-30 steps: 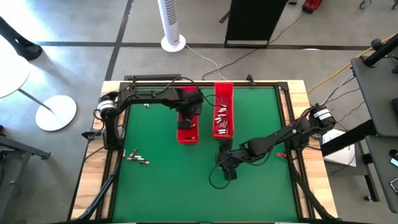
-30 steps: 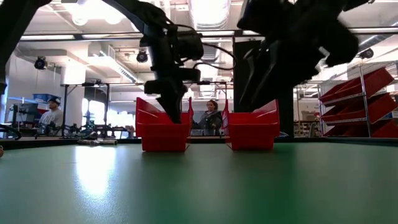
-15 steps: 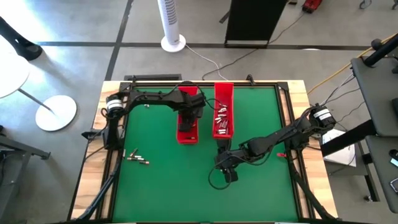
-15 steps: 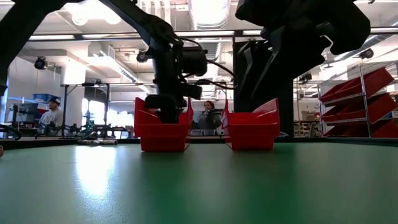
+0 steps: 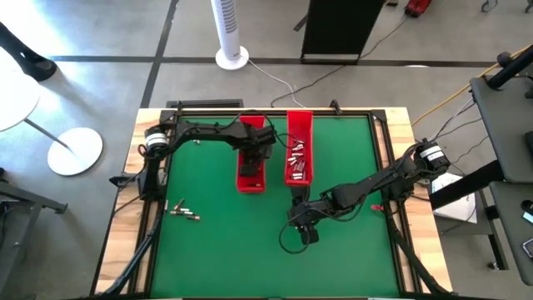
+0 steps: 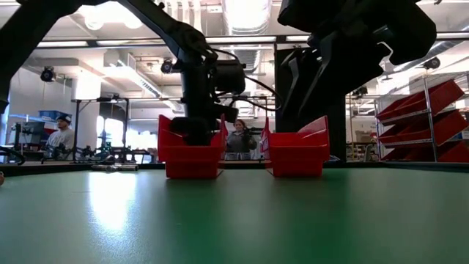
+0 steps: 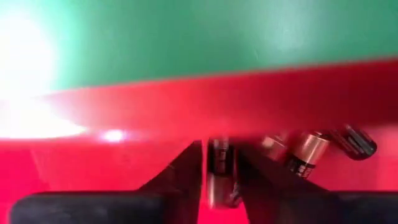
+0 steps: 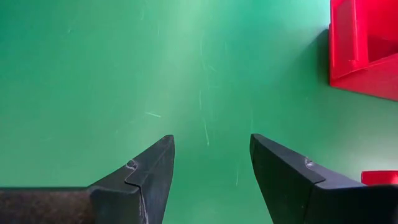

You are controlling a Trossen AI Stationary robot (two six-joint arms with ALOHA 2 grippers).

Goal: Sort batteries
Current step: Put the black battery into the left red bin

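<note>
Above the table, the high view shows two long red plastic trays side by side on the green mat point(image 5: 225, 242). The left gripper point(image 5: 254, 160) is lowered into the left red tray point(image 5: 249, 181), while the right red tray point(image 5: 300, 125) holds a scatter of small silvery cylindrical batteries point(image 5: 297, 160). A few loose cells point(image 5: 185, 211) lie on the mat near the left edge, well apart from both trays and plainly nearer the left arm. The right gripper point(image 5: 303, 227) rests over bare mat just beyond the end of the right tray.

At table height, the low view confirms the left gripper point(image 6: 194, 132) is down inside the left tray point(image 6: 192, 158), with the right tray point(image 6: 297, 154) standing beside it.

From the left wrist view, the left gripper point(image 7: 219, 180) has its jaws parting around a dark brown-grey cell point(image 7: 219, 168), whose long axis runs along the fingers, between them. More copper-and-dark cells point(image 7: 308, 152) lie on the tray floor just beside it. Judgement: a release here needs only the jaws to part further.

From the right wrist view, the right gripper point(image 8: 211, 168) has its jaws apart over empty mat, nothing between them; a corner of a red tray point(image 8: 364, 50) lies off to one side.
</note>
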